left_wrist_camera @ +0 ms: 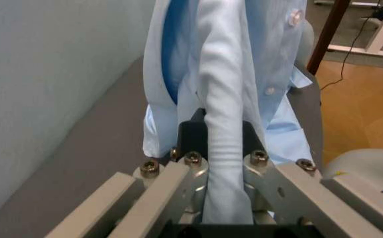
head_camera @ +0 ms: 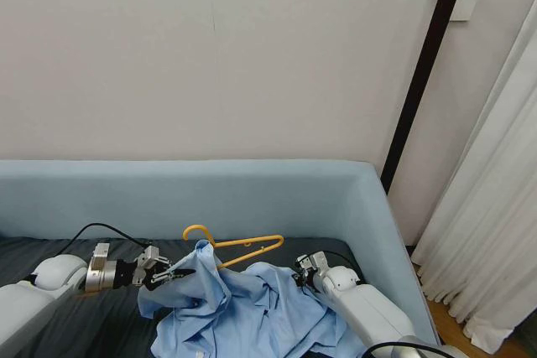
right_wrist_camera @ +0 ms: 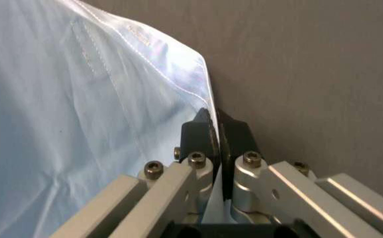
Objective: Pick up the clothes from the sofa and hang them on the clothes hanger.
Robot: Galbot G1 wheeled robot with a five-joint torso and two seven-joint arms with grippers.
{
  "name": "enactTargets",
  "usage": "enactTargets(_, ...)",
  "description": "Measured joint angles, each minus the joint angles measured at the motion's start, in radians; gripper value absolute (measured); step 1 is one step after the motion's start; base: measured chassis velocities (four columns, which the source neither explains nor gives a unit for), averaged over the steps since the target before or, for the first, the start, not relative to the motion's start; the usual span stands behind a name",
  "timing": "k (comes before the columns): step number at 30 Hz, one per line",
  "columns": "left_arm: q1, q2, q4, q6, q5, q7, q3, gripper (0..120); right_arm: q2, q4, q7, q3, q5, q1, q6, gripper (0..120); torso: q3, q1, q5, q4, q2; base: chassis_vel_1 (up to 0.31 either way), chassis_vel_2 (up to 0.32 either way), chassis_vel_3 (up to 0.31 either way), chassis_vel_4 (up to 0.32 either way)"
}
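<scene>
A light blue shirt (head_camera: 243,312) lies bunched on the dark grey sofa seat (head_camera: 75,324), with a yellow hanger (head_camera: 243,246) poking out behind its collar. My left gripper (head_camera: 168,275) is at the shirt's left side, shut on a rolled fold of the shirt (left_wrist_camera: 221,134). My right gripper (head_camera: 300,276) is at the shirt's right side, shut on the shirt's thin edge (right_wrist_camera: 208,124). In the left wrist view the shirt's button placket (left_wrist_camera: 281,54) hangs beyond the fingers.
The sofa has a pale blue backrest (head_camera: 185,194) and right armrest (head_camera: 382,241). A black pole (head_camera: 419,73) stands behind the sofa's right corner, with white curtains (head_camera: 495,207) farther right. A plain wall is behind.
</scene>
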Motion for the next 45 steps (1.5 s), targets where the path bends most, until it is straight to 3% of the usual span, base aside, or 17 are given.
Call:
enactTargets(9,0.003,0.004,0.003,0.0,-0.009,0.002,-0.012,1,-0.033,0.065,0.024,0.002,0.036,-0.019,-0.002,0,0.0,0.0,0.0001,0.0001,0.0,0.0,0.0,0.0,0.0)
enactTargets(22,0.011,-0.005,0.0,0.003,-0.02,0.011,-0.016,1,-0.24,0.467,0.137,0.032,0.132,-0.113,-0.037,0,0.0,0.0,0.0,-0.0001,0.0,0.0,0.0,0.0,0.0)
enactTargets(45,0.046,0.053,-0.022,0.016,0.0,0.022,-0.069,1,-0.436,0.928,0.24,0.176,0.146,-0.222,-0.01,0,0.0,0.0,0.0001,-0.0001,0.0,0.0,0.0,0.0,0.0)
